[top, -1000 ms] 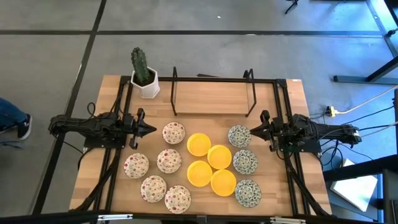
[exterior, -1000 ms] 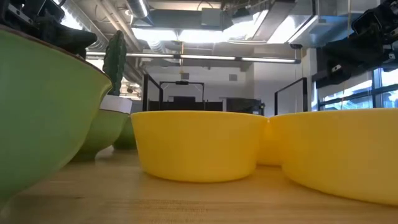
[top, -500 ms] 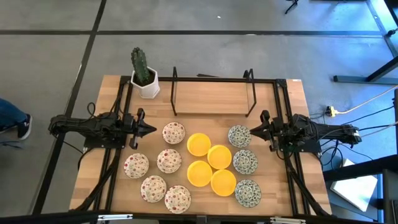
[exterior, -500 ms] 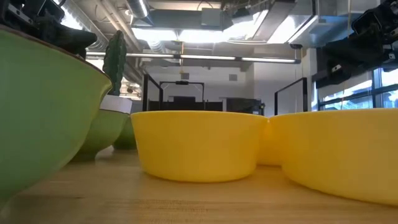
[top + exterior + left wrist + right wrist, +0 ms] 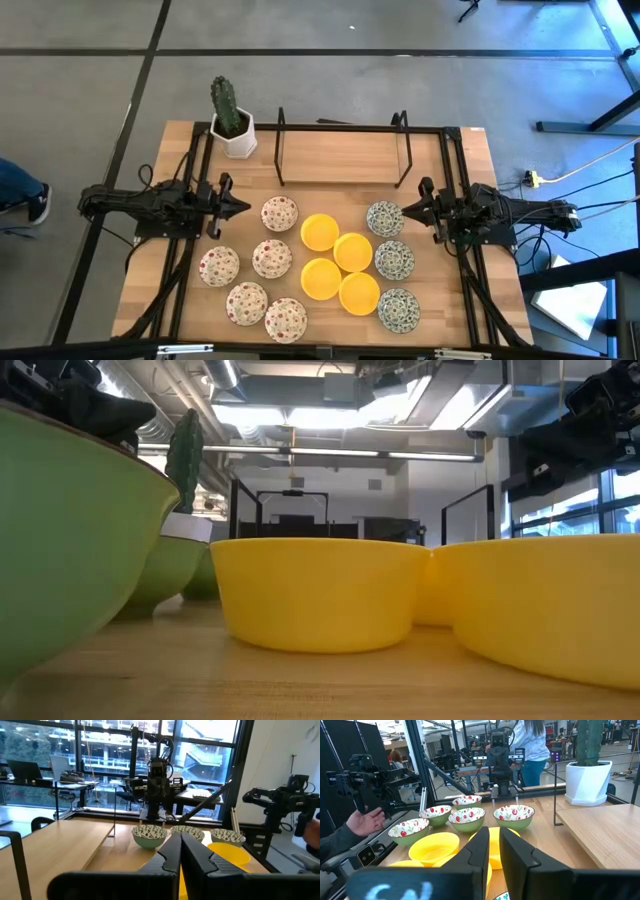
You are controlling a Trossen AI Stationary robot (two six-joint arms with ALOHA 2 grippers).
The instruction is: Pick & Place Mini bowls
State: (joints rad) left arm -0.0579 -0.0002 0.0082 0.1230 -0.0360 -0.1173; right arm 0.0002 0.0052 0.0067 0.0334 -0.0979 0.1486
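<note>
Looking straight down first: the mini bowls point(image 5: 320, 262) sit in three clusters across the middle and near edge of the table point(image 5: 340, 155), red-speckled ones toward the left edge, plain yellow in the centre, green-grey patterned toward the right edge, most of them touching or just beside a neighbour. The left gripper point(image 5: 240, 208) hangs by the left edge, tips just beside the farthest red-speckled bowl point(image 5: 280, 213), and the right gripper point(image 5: 405, 210) mirrors it by the right edge, tips next to the farthest green-grey bowl point(image 5: 384, 218). Neither is touching a bowl. My guess is these are light, rigid, smooth little things, probably chippable if ceramic, so pinching one wall at the rim, one finger inside and one outside, looks like the way in. From table height you mostly get two yellow bowls point(image 5: 320, 592) up close and green undersides at the side, walls steep enough to grab. The left wrist camera shows its fingers point(image 5: 165, 857) pressed together with nothing between them. The right wrist camera shows its fingers point(image 5: 517, 855) parted by a narrow gap, also empty, aimed over the yellow bowls toward the red-speckled ones.
</note>
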